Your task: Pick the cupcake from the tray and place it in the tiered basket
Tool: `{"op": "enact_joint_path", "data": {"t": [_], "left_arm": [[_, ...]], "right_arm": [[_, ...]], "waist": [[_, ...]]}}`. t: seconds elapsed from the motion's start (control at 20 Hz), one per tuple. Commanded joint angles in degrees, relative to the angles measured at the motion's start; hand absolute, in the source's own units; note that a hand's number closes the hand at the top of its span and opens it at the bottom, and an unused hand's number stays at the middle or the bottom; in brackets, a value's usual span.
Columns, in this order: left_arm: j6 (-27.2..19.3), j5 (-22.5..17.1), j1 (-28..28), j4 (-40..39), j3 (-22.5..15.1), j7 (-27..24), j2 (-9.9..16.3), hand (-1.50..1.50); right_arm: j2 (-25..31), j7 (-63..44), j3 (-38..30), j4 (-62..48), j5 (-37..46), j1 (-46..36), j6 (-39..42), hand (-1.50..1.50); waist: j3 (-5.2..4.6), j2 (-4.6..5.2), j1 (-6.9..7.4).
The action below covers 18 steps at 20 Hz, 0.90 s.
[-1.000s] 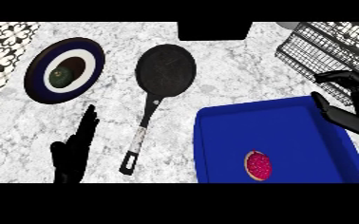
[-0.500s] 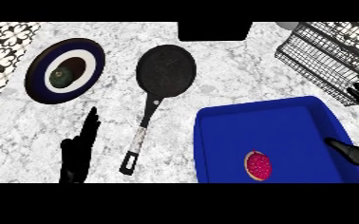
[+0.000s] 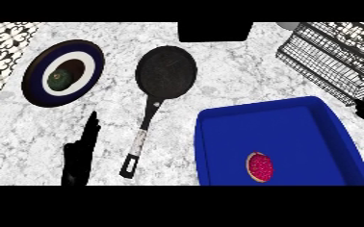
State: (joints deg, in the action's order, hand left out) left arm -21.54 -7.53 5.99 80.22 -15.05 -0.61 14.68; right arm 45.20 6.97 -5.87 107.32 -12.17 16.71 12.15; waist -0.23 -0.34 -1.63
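Counter (image 3: 227, 84): white and grey marbled stone, filling nearly the whole view.
Far edge, middle: a black rectangular block (image 3: 214, 31) set against the counter's back.
Far left corner: a strip of black-and-white patterned surface (image 3: 16, 41).
Light: even, with soft shadows close under the objects.

Tiered basket (image 3: 328, 57) cut off at right edge.
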Motion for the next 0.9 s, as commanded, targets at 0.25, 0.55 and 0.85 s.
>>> {"op": "enact_joint_path", "data": {"t": [0.25,0.55,0.85], "left_arm": [[-0.24,1.51,-1.60,-2.99,-0.59,-1.35,-2.17,0.00],[2.76,0.70,-2.45,-3.89,1.35,-1.94,-1.28,0.00],[2.23,2.61,0.48,-1.17,0.41,-1.16,-2.23,0.00]], "right_arm": [[3.38,-19.82,5.97,20.99,21.70,5.69,-7.24,-1.50],[-5.57,-29.87,20.99,25.51,40.36,5.41,-10.81,-1.50],[-7.90,-33.82,24.78,23.19,51.17,3.51,-7.19,-1.50]], "waist": [[0.10,0.23,0.83],[0.17,0.33,1.66],[0.21,0.26,1.67]]}}
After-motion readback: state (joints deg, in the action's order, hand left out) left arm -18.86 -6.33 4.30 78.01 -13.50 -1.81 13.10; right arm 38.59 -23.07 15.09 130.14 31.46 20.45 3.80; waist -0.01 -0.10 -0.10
